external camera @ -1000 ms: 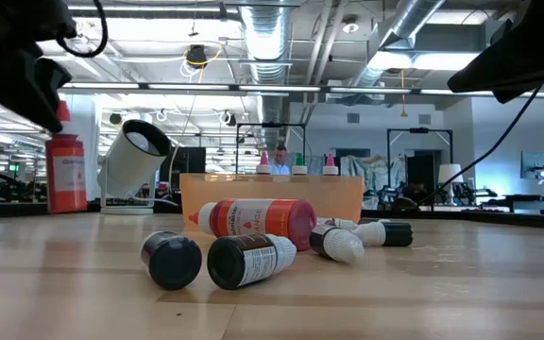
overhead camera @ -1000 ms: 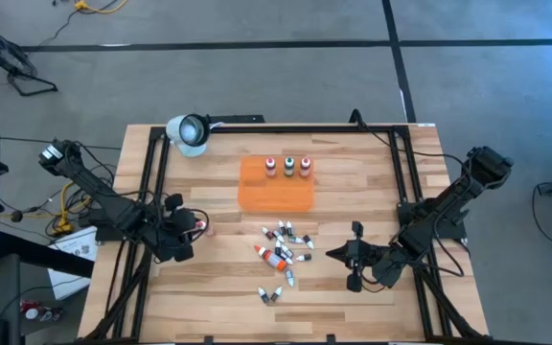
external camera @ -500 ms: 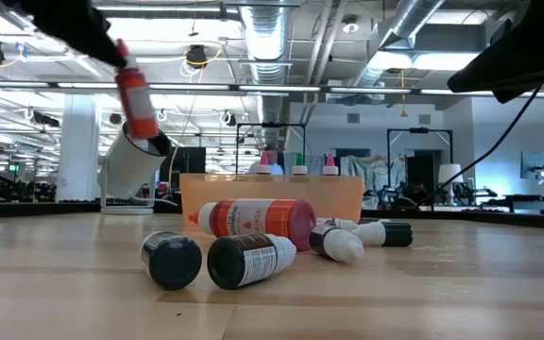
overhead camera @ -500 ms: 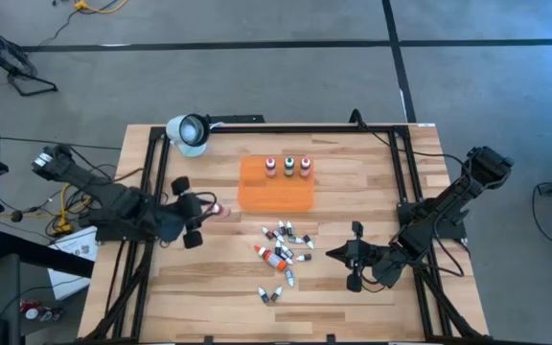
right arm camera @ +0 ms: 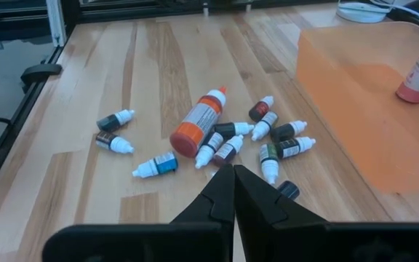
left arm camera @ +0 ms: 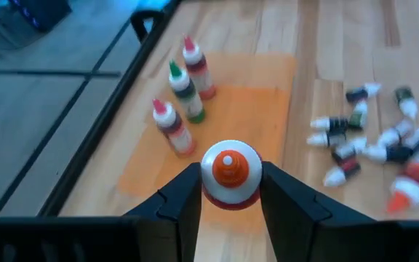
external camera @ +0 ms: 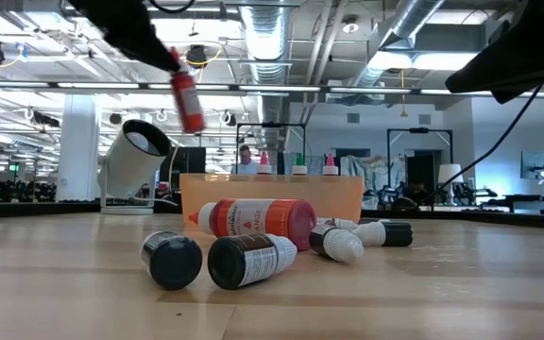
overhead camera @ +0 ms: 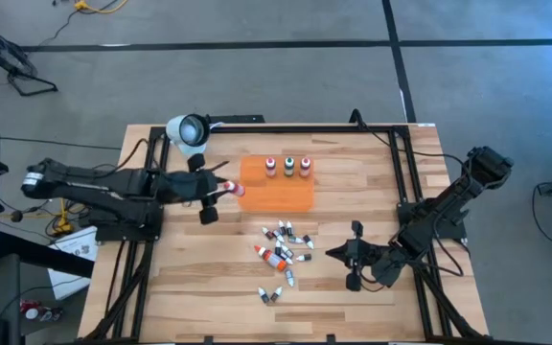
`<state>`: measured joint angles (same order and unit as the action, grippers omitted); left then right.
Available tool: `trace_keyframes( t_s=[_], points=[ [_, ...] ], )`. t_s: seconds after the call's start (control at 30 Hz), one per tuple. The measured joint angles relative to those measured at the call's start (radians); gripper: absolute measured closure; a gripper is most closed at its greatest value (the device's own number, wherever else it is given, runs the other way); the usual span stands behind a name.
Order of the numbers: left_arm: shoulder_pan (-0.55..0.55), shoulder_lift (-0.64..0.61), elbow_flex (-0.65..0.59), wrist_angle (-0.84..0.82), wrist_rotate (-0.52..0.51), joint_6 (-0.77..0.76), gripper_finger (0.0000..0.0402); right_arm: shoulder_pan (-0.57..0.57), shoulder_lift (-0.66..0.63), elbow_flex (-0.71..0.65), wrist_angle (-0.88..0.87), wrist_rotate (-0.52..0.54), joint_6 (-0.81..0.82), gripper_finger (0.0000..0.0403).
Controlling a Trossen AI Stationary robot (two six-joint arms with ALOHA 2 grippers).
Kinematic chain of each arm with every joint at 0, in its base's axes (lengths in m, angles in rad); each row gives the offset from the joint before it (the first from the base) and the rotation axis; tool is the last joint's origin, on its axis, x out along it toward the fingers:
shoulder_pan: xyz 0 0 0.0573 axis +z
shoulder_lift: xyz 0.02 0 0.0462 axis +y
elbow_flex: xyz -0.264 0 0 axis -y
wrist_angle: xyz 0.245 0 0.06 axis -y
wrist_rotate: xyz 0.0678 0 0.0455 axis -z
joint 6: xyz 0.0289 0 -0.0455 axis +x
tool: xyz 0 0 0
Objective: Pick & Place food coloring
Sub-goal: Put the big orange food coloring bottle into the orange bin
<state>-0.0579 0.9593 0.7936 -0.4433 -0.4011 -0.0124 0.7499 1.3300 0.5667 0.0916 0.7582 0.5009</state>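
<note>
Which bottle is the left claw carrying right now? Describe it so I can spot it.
Start at the orange tray mid-table. Just off its left edge, the left claw holds a red bottle clear of the table. Unlike the three bottles standing on the tray, it is airborne and tilted.

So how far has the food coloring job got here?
Done: three bottles stand upright on the orange tray. In hand: the left tool carries a red bottle above the tray's edge. Left: the pile lying on the table, near the shut right tool.
</note>
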Motion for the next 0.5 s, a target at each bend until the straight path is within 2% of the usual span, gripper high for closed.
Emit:
trace_keyframes(
  t_s=[0.33, 0.5],
  points=[
    [0.230, 0.180, 0.005, 0.170, 0.247, 0.162, 0.0283, -0.020, 0.000, 0.000, -0.001, -0.031, 0.016, 0.0402],
    [0.314, 0.285, 0.048, 0.173, 0.291, 0.211, 0.0283, -0.020, 0.000, 0.000, -0.003, -0.034, 0.017, 0.0402]
  ],
)
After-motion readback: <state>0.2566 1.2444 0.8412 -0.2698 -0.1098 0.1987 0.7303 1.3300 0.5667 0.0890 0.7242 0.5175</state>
